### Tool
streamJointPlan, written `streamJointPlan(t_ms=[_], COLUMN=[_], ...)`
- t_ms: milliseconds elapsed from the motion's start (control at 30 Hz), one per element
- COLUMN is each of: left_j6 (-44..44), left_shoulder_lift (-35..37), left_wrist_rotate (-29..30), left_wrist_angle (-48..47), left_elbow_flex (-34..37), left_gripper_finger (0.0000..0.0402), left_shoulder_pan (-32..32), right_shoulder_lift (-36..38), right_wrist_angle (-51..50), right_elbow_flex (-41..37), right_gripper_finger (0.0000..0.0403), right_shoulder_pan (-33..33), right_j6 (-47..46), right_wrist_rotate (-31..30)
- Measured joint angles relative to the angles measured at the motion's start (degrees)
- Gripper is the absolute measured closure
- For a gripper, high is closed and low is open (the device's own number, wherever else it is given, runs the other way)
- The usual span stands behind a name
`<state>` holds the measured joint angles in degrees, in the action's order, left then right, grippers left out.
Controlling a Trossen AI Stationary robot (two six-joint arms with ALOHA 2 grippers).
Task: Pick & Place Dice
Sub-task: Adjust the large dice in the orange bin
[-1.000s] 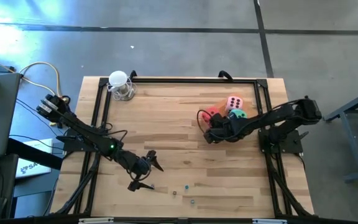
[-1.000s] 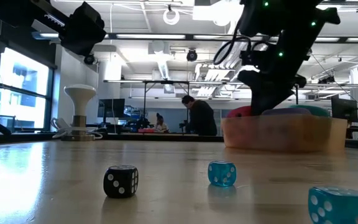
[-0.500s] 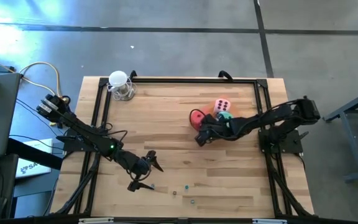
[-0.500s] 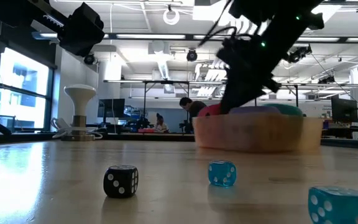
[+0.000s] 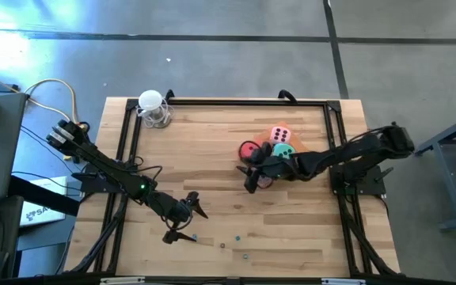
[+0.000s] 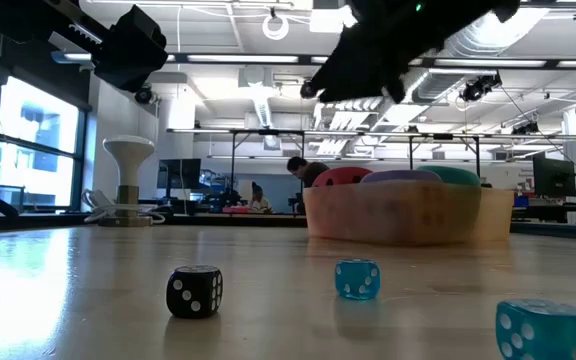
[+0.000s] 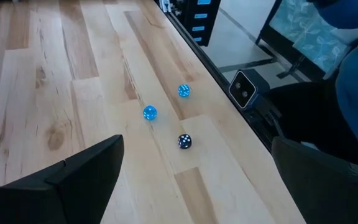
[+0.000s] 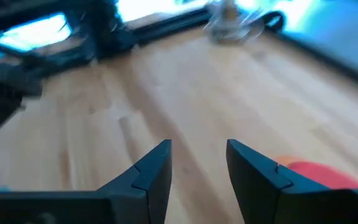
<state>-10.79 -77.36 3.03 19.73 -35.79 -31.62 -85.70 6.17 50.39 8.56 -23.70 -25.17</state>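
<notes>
Four soft rounded dice, clustered right of centre on the wooden desk (image 5: pixel 212 142). Pink die (image 5: pixel 281 134): dark pips up, farthest back. Red die (image 5: pixel 249 149): left of pink. Teal die (image 5: pixel 284 150): partly covered. Purple die (image 6: pixel 400 176): only its top shows in the low view, apparently between red and teal.
</notes>
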Motion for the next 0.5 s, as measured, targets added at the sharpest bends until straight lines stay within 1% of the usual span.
streamJointPlan(t_ms=[33, 100, 167, 200, 267, 333, 400, 500], left_j6=[0.0, 0.0, 0.0, 0.0, 0.3, 0.4, 0.5, 0.5], left_shoulder_lift=[0.0, 0.0, 0.0, 0.0, 0.0, 0.0, 0.0, 0.0], left_wrist_rotate=[0.0, 0.0, 0.0, 0.0, 0.0, 0.0, 0.0, 0.0], left_wrist_angle=[0.0, -0.1, -0.2, -0.3, -0.3, -0.6, -0.5, -0.5], left_elbow_flex=[0.0, 0.0, 0.0, 0.0, 0.0, 0.0, 0.0, 0.0], left_gripper_finger=[0.0002, 0.0002, 0.0002, 0.0002, 0.0002, 0.0002, 0.0002, 0.0002], left_shoulder_pan=[0.0, -0.3, -0.4, -0.5, -0.6, -0.6, -0.6, -0.6], right_shoulder_lift=[1.1, 4.3, 6.7, 8.6, 11.4, 13.4, 14.5, 15.1], right_wrist_angle=[-1.7, -8.8, -15.2, -19.6, -29.5, -38.3, -47.8, -57.9], right_elbow_flex=[0.1, 0.0, 0.0, 0.1, 0.0, 0.1, 0.0, 0.0], right_gripper_finger=[0.0262, 0.0268, 0.0275, 0.0279, 0.0287, 0.0294, 0.0301, 0.0308], right_shoulder_pan=[0.6, 2.1, 3.0, 3.2, 3.1, 2.6, 2.1, 1.7], right_j6=[0.0, -1.3, -5.5, -9.0, -16.6, -24.9, -32.3, -41.3], right_wrist_rotate=[-3.2, -9.9, -15.5, -17.4, -19.2, -19.7, -19.5, -17.8])
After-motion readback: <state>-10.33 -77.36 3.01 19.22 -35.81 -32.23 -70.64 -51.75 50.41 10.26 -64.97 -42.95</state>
